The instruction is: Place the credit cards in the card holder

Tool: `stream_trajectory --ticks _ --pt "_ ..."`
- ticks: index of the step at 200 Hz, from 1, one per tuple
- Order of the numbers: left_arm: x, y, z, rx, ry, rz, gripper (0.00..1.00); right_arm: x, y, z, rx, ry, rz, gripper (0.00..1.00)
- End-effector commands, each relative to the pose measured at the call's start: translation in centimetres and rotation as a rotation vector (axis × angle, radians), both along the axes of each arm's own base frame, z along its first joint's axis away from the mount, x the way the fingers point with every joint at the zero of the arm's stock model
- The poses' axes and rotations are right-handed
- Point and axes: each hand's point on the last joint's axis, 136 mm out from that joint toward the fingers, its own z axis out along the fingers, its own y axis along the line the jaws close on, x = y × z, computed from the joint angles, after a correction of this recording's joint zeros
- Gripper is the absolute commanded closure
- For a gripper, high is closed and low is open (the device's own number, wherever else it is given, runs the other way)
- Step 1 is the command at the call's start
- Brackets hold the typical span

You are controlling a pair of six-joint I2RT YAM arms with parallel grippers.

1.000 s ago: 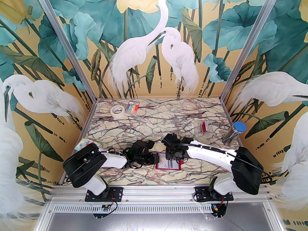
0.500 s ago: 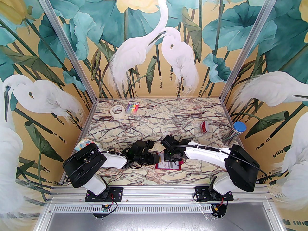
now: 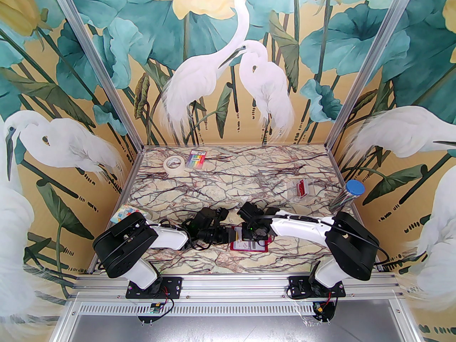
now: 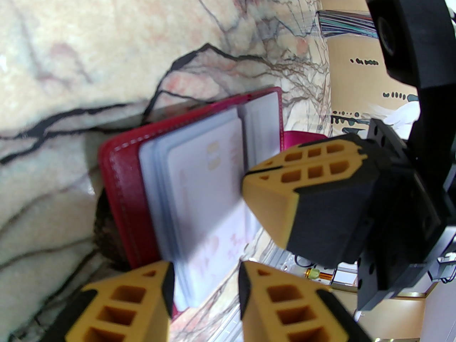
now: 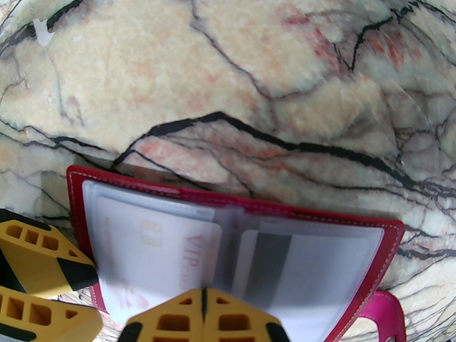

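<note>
Marble-patterned worktop point(image 3: 221, 185), cream with dark and pink veins, sat inside walls painted with white herons and lotus leaves. Nearest the arm bases, at the middle of the near strip, a small dark red leather-look card holder point(image 5: 75, 208) lay open and flat. Its clear plastic sleeves faced up and its pink snap tab point(image 5: 388, 312) stuck out on the right. A pale grey-lilac credit card point(image 5: 142, 248) with a gold chip and red lettering sat in the left sleeve. A second pale card with a dark stripe point(image 5: 270, 258) sat in the right sleeve.

The left pincer point(image 4: 205, 276) lay at the holder's left, jaws a narrow way apart astride the cover edge and the sleeve ends. Whether they pinched it could not be told. The right pincer point(image 5: 204, 292) pointed in from the right with its yellow fingers pressed together, nothing visible between them, its tip over the sleeves by the fold.

Farther back on the right lay a small clear plastic case point(image 3: 301, 188) with something red inside and, near the wall, a clear tube with a blue lid point(image 3: 351, 192). At the far left, a roll of pale tape point(image 3: 174, 164) lay just beside a rainbow-striped packet point(image 3: 197, 159).
</note>
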Motion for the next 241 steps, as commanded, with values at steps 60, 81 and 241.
stream_trajectory --ticks 60,81,241 --pt "-0.2 0.6 -0.7 0.028 -0.005 0.022 0.63 -0.5 -0.7 -1.2 -0.021 0.027 -0.017 1.00" --pt "-0.2 0.6 -0.5 0.025 -0.008 0.022 0.62 -0.7 -1.0 -1.7 -0.029 0.034 -0.018 1.00" --pt "-0.4 -0.9 1.7 0.014 -0.057 -0.022 0.52 -1.1 -1.4 -2.9 -0.026 0.048 -0.028 1.00"
